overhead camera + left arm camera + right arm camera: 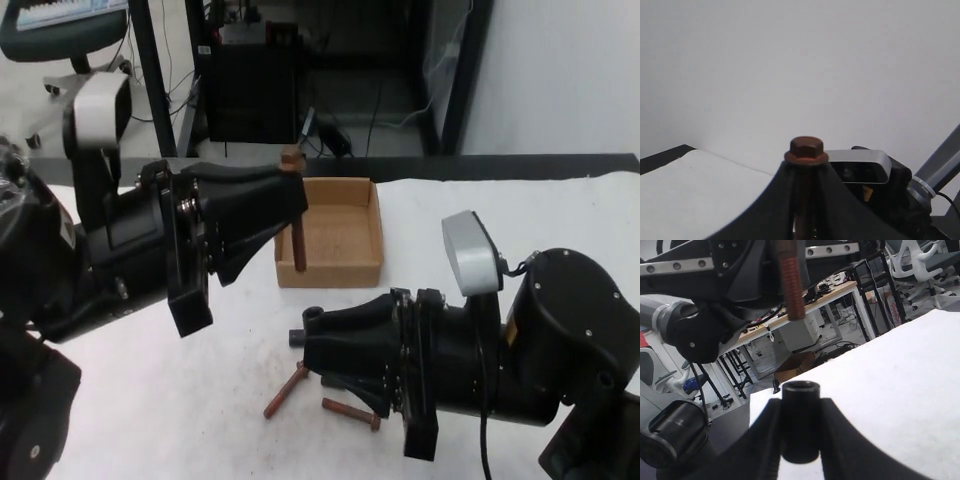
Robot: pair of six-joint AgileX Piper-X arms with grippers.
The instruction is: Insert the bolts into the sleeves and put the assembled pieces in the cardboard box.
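Across the bench a white cloth (150, 400) covers the whole working surface, and at its far middle we see the cardboard box (330, 273), open-topped. Two loose bolts (287, 390) (350, 412) lie on the cloth at the near side, close to each other. Beyond the bench stand an office chair (60, 35) at far left and black frame posts (150, 70). From this high view, the left gripper (292, 195) holds a bolt (298, 235) upright, head up, in front of the box's left wall. The right gripper (320, 340) sits lower and nearer, closed around a black sleeve (312, 317). From the left wrist we gain the bolt's hexagonal head (806, 149) sitting just above the two dark fingers (770, 210) that pinch its shank. A plain pale wall (790, 60) is behind, and the other arm's camera (860, 167) is beyond. From the right wrist we gain the sleeve's open mouth (800, 388), with the fingers (767, 435) clasping it on both sides. The bolt's threaded end (791, 290) hangs apart from that mouth, not yet entered. Desks (840, 292) and chairs fill the room behind.
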